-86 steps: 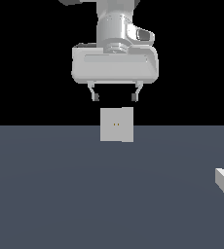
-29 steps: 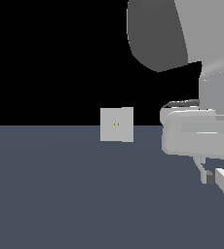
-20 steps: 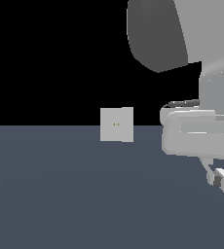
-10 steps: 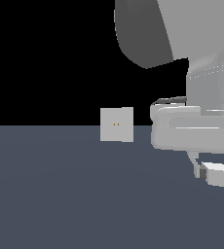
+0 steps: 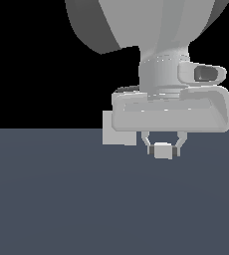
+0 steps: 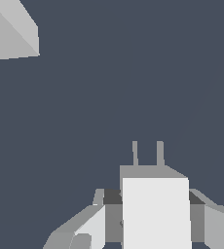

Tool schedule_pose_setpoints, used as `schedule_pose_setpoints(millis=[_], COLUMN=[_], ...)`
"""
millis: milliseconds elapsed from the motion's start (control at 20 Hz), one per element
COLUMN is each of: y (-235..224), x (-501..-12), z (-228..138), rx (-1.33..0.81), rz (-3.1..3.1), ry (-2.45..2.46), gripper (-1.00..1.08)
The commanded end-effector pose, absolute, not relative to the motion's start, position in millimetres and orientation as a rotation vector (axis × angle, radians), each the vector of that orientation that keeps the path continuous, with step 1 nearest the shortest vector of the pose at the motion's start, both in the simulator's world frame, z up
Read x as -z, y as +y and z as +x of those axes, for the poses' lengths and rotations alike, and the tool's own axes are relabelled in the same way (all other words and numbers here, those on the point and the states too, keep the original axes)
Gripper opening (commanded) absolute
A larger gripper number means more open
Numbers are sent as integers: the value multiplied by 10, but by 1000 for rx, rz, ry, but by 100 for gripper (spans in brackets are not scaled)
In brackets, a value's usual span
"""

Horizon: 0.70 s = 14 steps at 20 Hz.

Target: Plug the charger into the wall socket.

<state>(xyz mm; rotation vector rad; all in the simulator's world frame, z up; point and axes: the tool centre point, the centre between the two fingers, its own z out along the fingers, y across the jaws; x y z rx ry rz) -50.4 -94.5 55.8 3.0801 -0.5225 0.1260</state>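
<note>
Above the dark grey tabletop [image 5: 61, 209], the big robot arm [image 5: 151, 30] filled most of the exterior view. Nothing else showed on the tabletop, so nothing seemed to block the way.

Next in size was the wall socket [image 5: 110, 133], a flat light grey plate standing upright at the far edge. The arm's wide hand part hid much of it, and its two little holes could not be seen. In the wrist view only one corner of the plate showed, well apart from the block.

The gripper [image 5: 163, 147] hung low, with its jaws closed snugly on the charger [image 5: 163, 150]. This small off-white block sat between the jaws, lifted off the tabletop. In the wrist view, its two thin pins [image 6: 147, 153] stuck out in front.

So the picking up looked done. What was left, I think, was lining up the pins with the holes and pushing them in. The charger sat toward the exterior view's right of the socket, not yet touching it.
</note>
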Motion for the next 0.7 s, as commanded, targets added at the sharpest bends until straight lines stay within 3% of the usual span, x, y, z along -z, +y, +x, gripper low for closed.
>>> schedule_pose_setpoints(millis=[0, 350, 650], y=[-685, -142, 29], x=[-681, -928, -1002], z=[-362, -80, 7], rx=[-127, -128, -128], rz=[3087, 3103, 3108], ry=[-479, -390, -361], gripper=[-100, -100, -100])
